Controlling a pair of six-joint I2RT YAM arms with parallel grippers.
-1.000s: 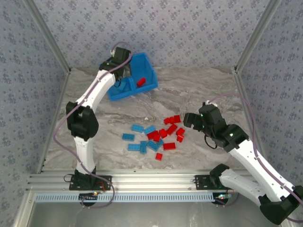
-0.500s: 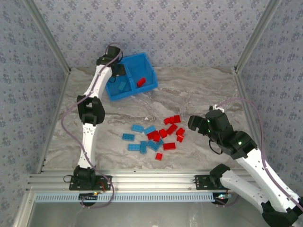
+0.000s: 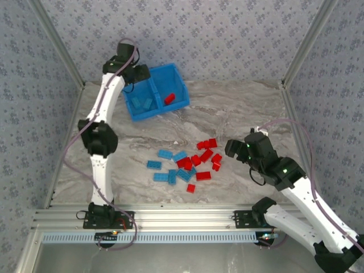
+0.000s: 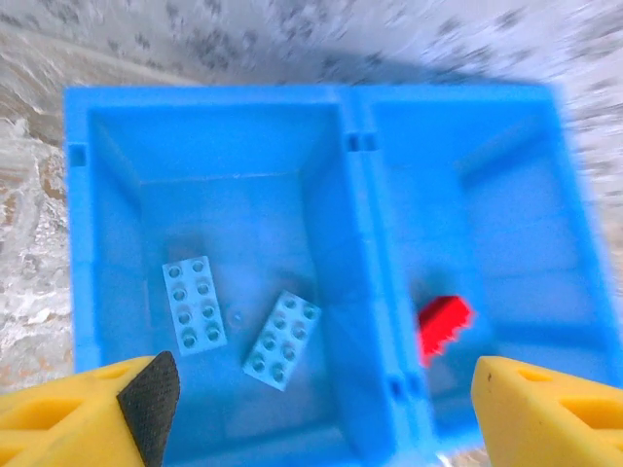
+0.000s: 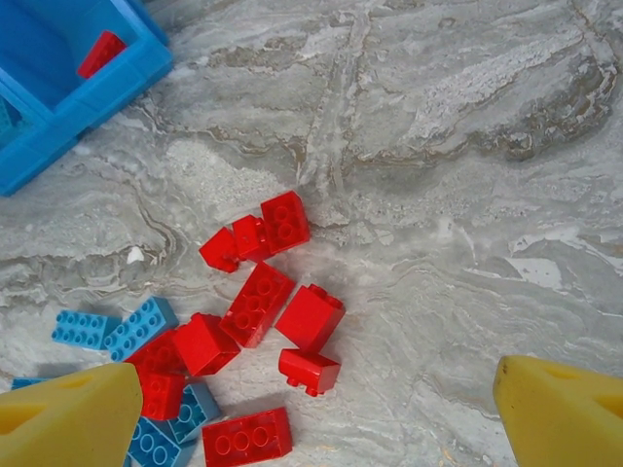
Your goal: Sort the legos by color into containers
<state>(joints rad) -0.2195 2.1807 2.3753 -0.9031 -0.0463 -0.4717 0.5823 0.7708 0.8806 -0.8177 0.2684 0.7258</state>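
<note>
One red lego [image 5: 101, 52] sits half-hidden behind bin wall [image 5: 122, 83].

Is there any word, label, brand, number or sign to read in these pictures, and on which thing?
None can be read. The blue rectangular plastic bin, the red studded plastic bricks, the light blue studded plastic bricks and the grey marbled tabletop bear no text; the patterned wall covering bears ornaments, not letters.
</note>
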